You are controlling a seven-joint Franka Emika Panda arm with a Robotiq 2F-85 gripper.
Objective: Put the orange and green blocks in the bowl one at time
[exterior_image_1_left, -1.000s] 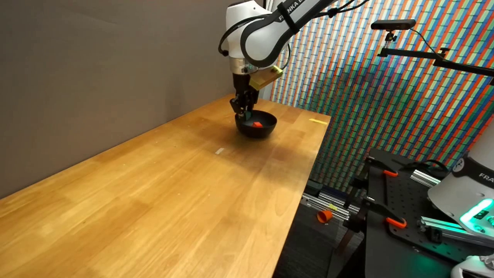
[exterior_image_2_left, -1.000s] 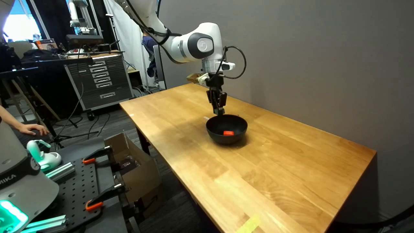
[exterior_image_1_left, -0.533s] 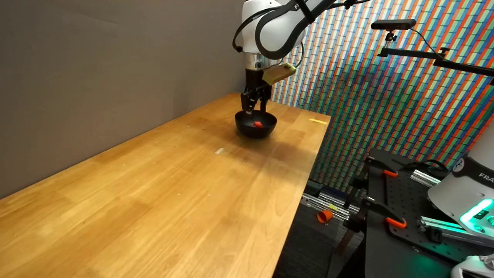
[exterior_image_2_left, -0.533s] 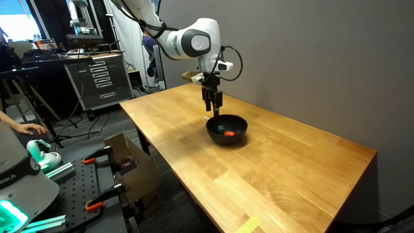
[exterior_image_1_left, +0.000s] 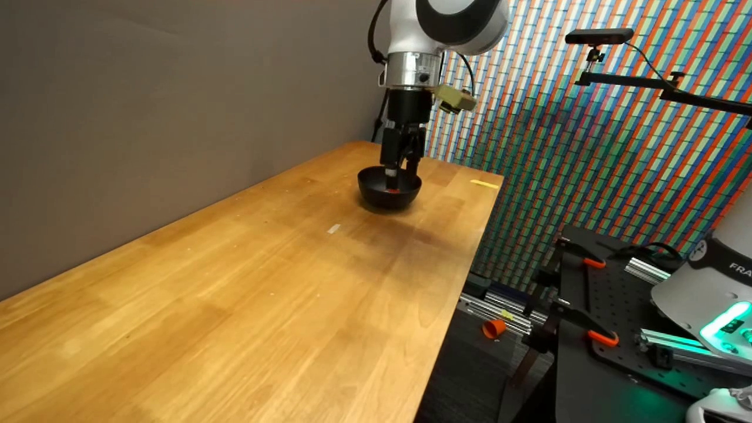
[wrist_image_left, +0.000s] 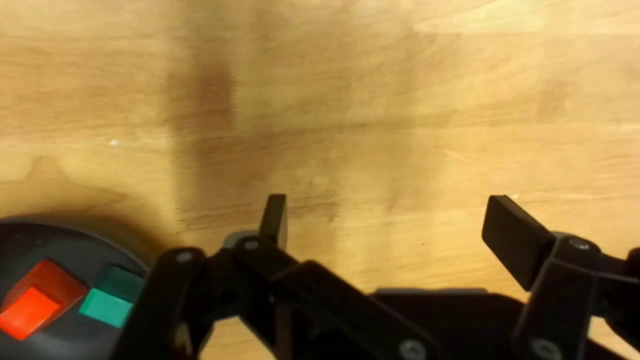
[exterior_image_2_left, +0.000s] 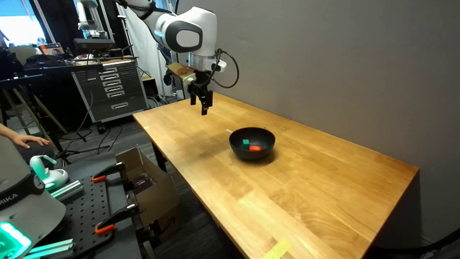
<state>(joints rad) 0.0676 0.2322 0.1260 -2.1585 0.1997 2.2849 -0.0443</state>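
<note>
In an exterior view, the gripper (exterior_image_1_left: 402, 178) overlaps the black bowl (exterior_image_1_left: 375, 197), hiding most of the orange block (exterior_image_1_left: 393, 190). In an exterior view, the green block (exterior_image_2_left: 245, 144) sits beside the orange one in the bowl, the gripper well apart over the table (exterior_image_2_left: 330, 180). In the wrist view, the fingers (wrist_image_left: 515, 240) stand spread (both blocks show lower left).

Both exterior views slant down along the table (exterior_image_1_left: 264, 294) from opposite ends, well off from the bowl (exterior_image_2_left: 251, 155); in an exterior view the wall (exterior_image_1_left: 176, 106) runs left, in an exterior view the wall (exterior_image_2_left: 323, 72) runs right; the wrist view faces down, near the table, past the gripper (wrist_image_left: 387, 220), sharing part of the bowl with both.
</note>
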